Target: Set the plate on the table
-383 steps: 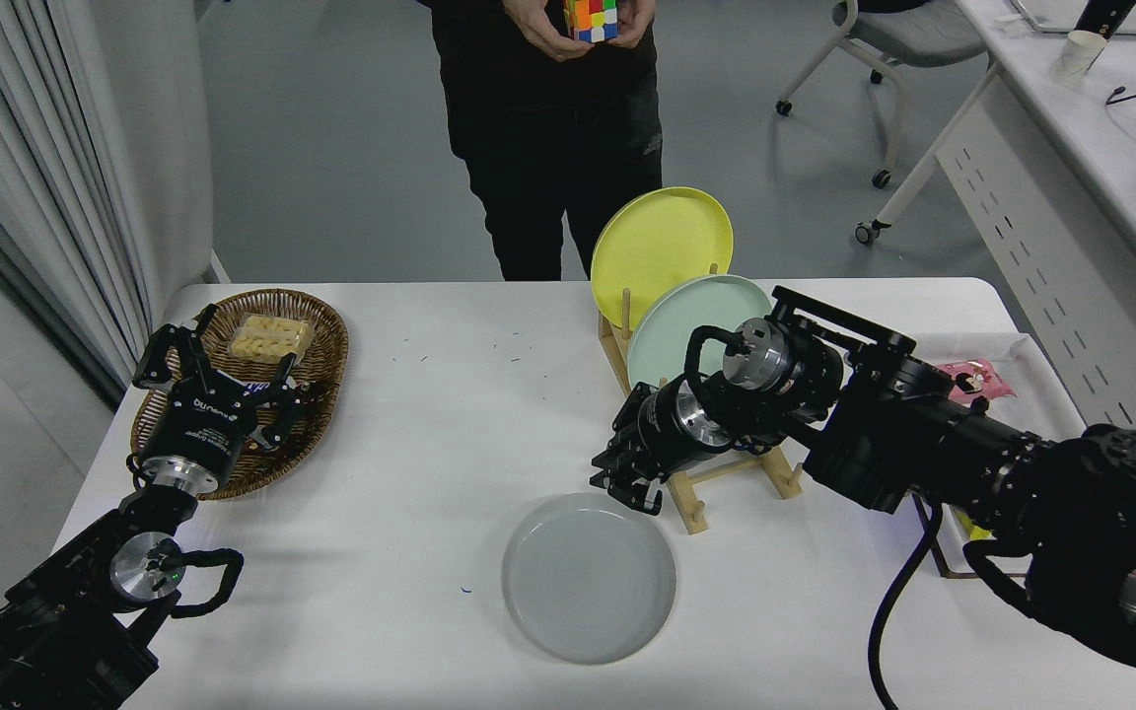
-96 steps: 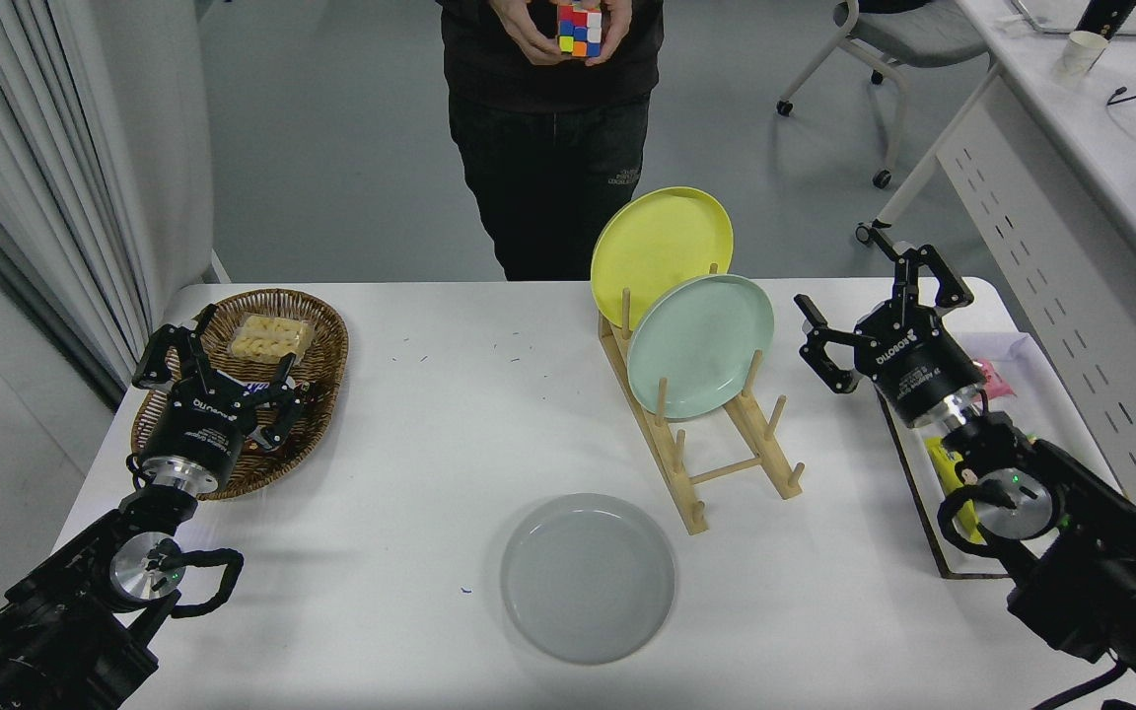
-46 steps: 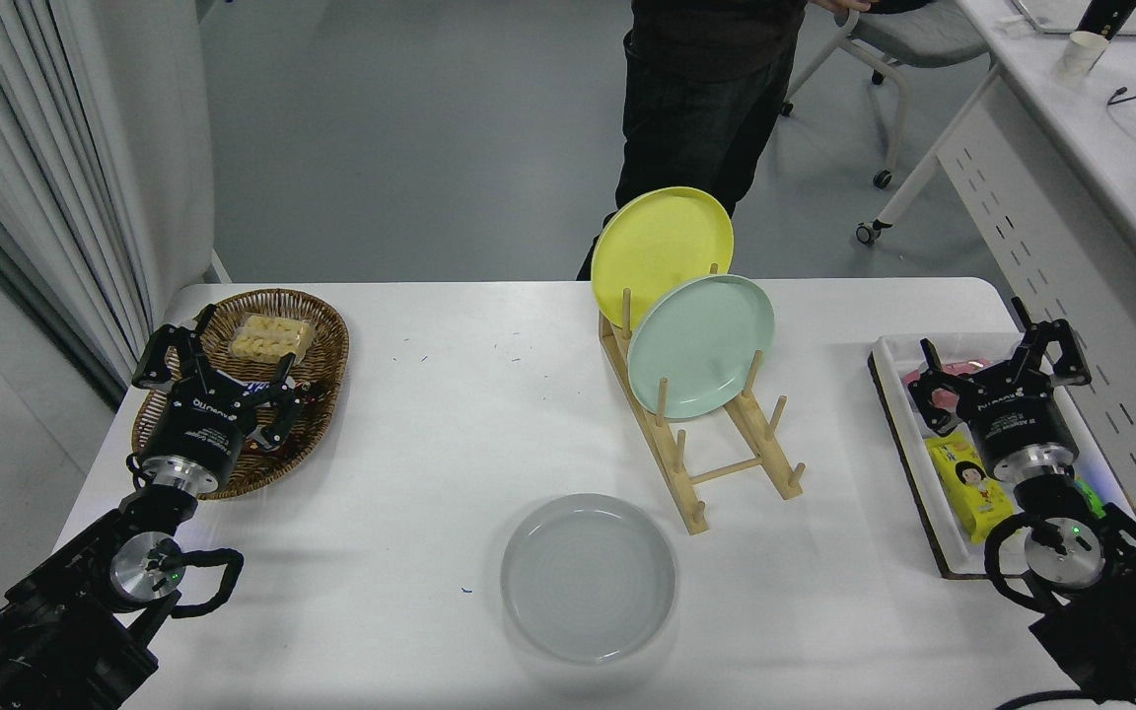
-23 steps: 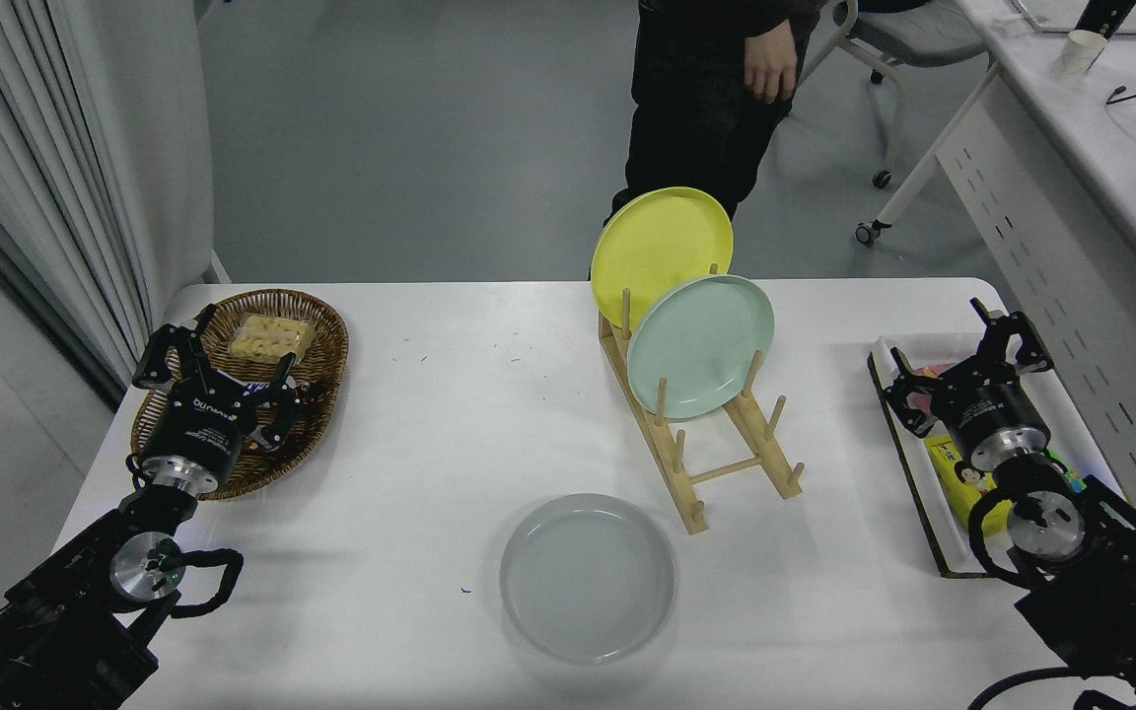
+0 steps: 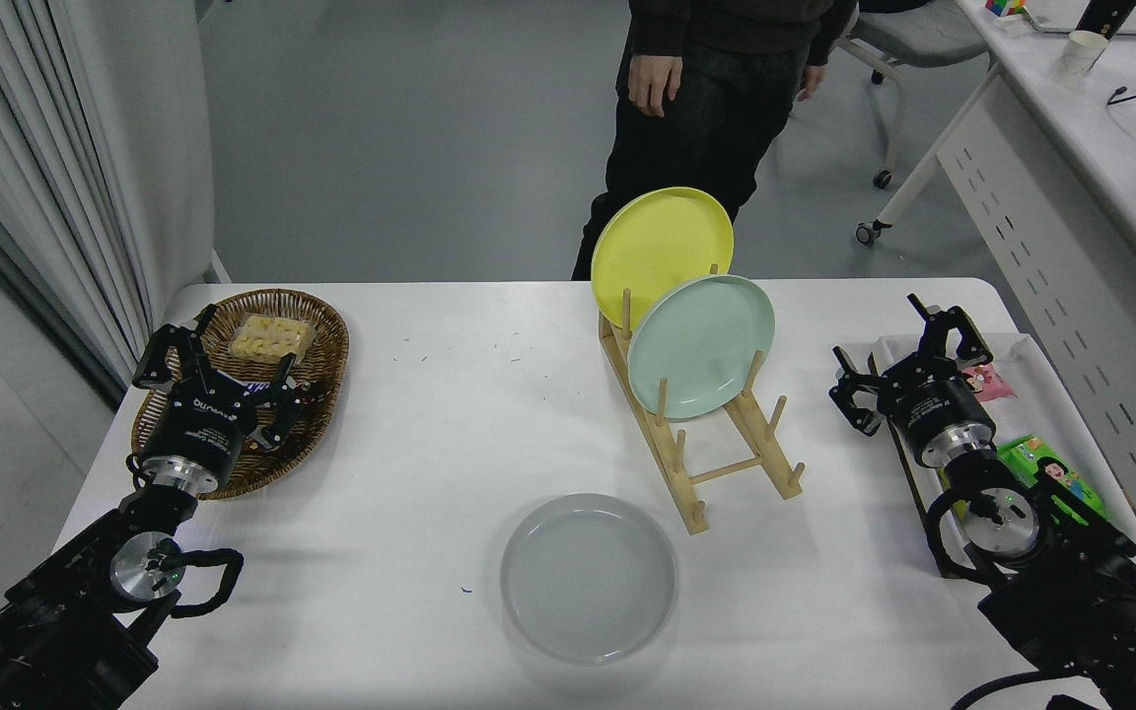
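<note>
The right gripper has its jaws spread wide with nothing between them; it hangs near the right edge of the table, just beside a white tray of snack packets. The left gripper also has its jaws wide apart and holds nothing, parked over the near rim of a wicker basket at the table's left edge.

The grey plate lies flat, face up, on the table close to the near edge, about midway along it and well apart from both grippers. Just beyond it to the right stands a wooden rack, with a mint-green plate leaning in it and a yellow plate behind that. A person in dark clothes stands past the far edge.
</note>
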